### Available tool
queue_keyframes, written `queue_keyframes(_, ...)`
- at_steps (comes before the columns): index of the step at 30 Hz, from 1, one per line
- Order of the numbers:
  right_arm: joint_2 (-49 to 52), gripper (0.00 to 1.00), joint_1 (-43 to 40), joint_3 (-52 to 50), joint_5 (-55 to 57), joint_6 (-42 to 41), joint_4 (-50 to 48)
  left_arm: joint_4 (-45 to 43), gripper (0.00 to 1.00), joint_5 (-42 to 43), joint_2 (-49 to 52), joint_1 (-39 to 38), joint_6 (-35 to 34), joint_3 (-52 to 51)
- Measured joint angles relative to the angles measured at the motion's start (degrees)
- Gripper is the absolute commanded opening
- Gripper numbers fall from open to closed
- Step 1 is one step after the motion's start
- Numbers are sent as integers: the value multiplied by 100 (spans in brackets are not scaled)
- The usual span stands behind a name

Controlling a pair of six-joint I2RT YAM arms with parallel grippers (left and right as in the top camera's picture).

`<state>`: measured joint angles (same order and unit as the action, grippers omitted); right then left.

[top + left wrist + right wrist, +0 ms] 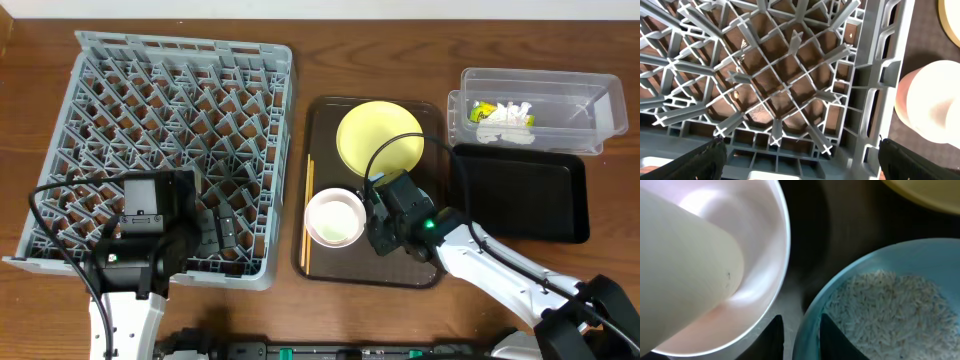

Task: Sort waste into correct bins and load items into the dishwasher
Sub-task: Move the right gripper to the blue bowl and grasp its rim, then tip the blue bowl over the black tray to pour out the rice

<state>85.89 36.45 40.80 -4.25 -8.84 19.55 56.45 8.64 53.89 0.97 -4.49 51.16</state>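
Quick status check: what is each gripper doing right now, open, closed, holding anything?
Left gripper: open, empty, over the grey dish rack.
Right gripper: jaws straddle the rim of the light-blue bowl of grains; cannot tell if clamped.

- One grey dish rack (180, 110) on the tabletop (40, 20).
- One dark brown serving tray (318, 110).
- One pale-yellow plate (378, 135).
- Two small bowls: one white bowl (334, 218), one light-blue bowl (920, 260).
- One clear plastic tub (570, 90).
- One black tray (520, 192).
- Two robot arms, one pincer each.

Dish rack (170, 150) left of serving tray (322, 120); tub (590, 110) behind bin tray (520, 190).
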Motion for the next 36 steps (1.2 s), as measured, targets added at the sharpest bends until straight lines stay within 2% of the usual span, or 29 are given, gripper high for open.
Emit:
queue_keyframes(4, 0, 13, 0, -2, 42, -146, 74, 0, 97, 0, 0, 0, 0, 0)
queue_keyframes(7, 0, 1, 0, -2, 92, -291, 96, 0, 97, 0, 0, 0, 0, 0)
queue_keyframes(16, -24, 1, 37, 11, 269, -341, 92, 0, 97, 0, 0, 0, 0, 0)
queue_keyframes(26, -601, 1, -72, 922, 15, -444, 1106, 0, 97, -2, 0, 0, 0, 0)
queue_keyframes(31, -1078, 1, -706, 1156, -538, -544, 1110, 2, 97, 0, 0, 0, 0, 0)
queue_keyframes(36, -1207, 1, -1884, 1176, -1423, -623, 1121, 0, 97, 0, 2, 0, 0, 0)
